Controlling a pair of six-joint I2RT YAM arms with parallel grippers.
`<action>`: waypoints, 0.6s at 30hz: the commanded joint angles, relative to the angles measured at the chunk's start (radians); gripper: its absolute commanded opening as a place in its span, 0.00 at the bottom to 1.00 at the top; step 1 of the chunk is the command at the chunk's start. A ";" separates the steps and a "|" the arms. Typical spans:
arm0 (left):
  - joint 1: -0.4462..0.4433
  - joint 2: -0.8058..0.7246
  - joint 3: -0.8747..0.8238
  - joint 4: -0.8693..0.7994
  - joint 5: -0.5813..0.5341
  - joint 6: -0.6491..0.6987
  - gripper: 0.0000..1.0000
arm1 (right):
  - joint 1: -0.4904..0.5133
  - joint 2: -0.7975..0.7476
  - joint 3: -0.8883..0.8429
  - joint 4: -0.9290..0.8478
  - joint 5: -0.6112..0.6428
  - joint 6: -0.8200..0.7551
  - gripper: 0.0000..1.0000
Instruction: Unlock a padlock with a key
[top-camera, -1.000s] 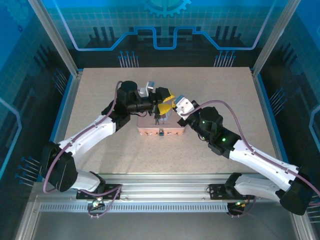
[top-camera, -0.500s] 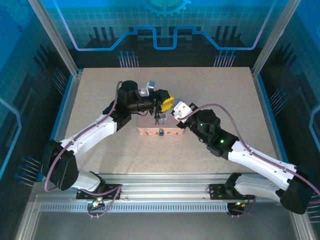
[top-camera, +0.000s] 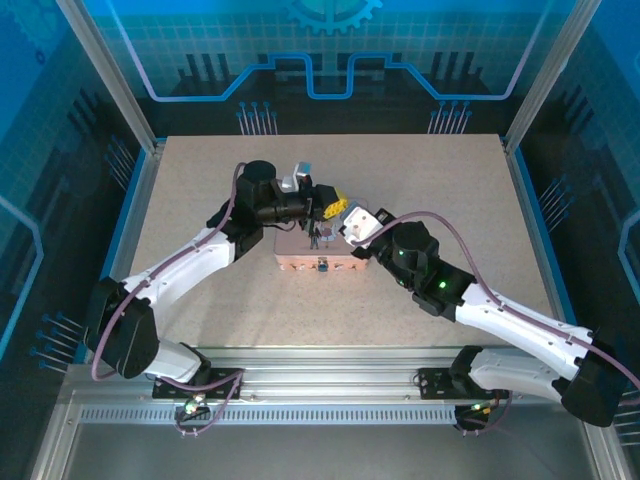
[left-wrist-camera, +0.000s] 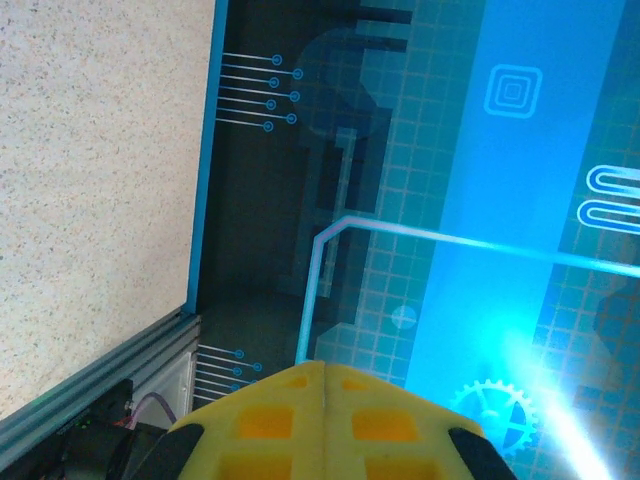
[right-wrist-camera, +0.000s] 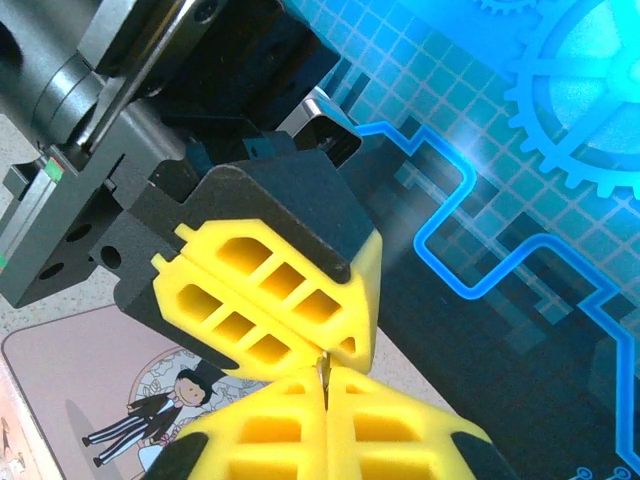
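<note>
Both closed, tips meeting above pink box (top-camera: 300, 262): left end effector (right-wrist-camera: 335, 340), right end effector (right-wrist-camera: 322, 392) pinching key (right-wrist-camera: 322, 366).

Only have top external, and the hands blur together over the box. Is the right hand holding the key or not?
Observer: Right wrist view: the right hand is shut, with a thin metal sliver, likely the key, sticking out at its tip.
Operator: And the other one?
Observer: The left hand is shut too, sitting just above that sliver. I can't tell if they touch.
Operator: Left gripping anything?
Observer: Left wrist view: its yellow pads meet flush along the seam, and I see nothing between them.
</note>
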 joint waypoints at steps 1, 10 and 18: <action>0.008 -0.007 0.026 0.000 0.025 0.030 0.00 | 0.019 0.002 -0.005 -0.009 0.005 0.009 0.05; 0.031 -0.011 0.134 -0.304 -0.057 0.318 0.00 | -0.036 -0.035 0.039 -0.180 -0.005 0.234 0.48; 0.033 -0.010 0.251 -0.523 -0.207 0.583 0.00 | -0.194 -0.100 0.052 -0.382 -0.140 0.644 0.99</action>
